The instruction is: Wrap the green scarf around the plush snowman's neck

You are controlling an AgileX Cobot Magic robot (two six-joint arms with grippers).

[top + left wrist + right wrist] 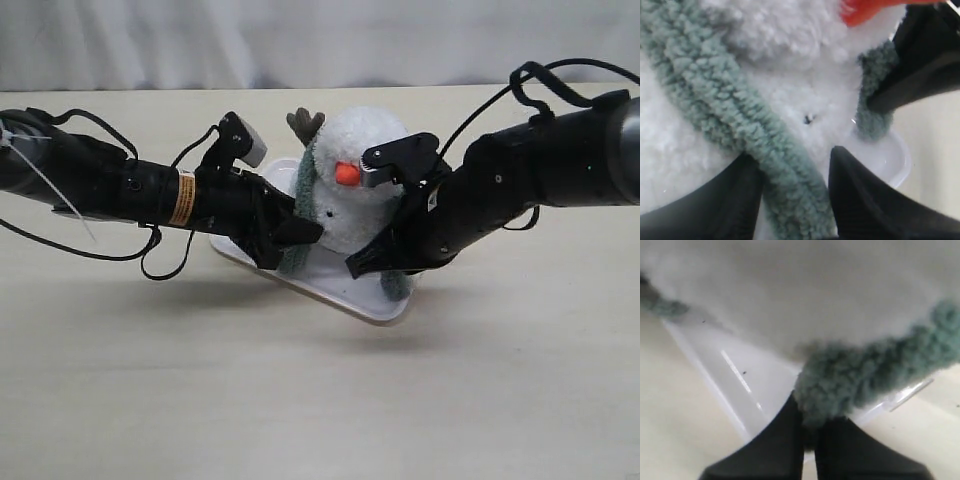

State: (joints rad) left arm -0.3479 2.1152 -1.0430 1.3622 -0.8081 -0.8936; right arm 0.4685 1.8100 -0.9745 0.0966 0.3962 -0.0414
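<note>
The plush snowman stands on a white tray, its orange nose facing the camera. The green scarf hangs from the snowman's neck down its right side. My left gripper is open, and this strand runs uncompressed between its fingers, against the white body. My right gripper sits low at the snowman's left side. It is shut on the scarf's other end, pinched at the fingertips just above the tray. The back of the neck is hidden.
The white tray lies under the snowman, with one corner towards the camera. A brown twig arm sticks up behind the snowman's right shoulder. Both black arms close in from the sides, and pale tabletop surrounds everything.
</note>
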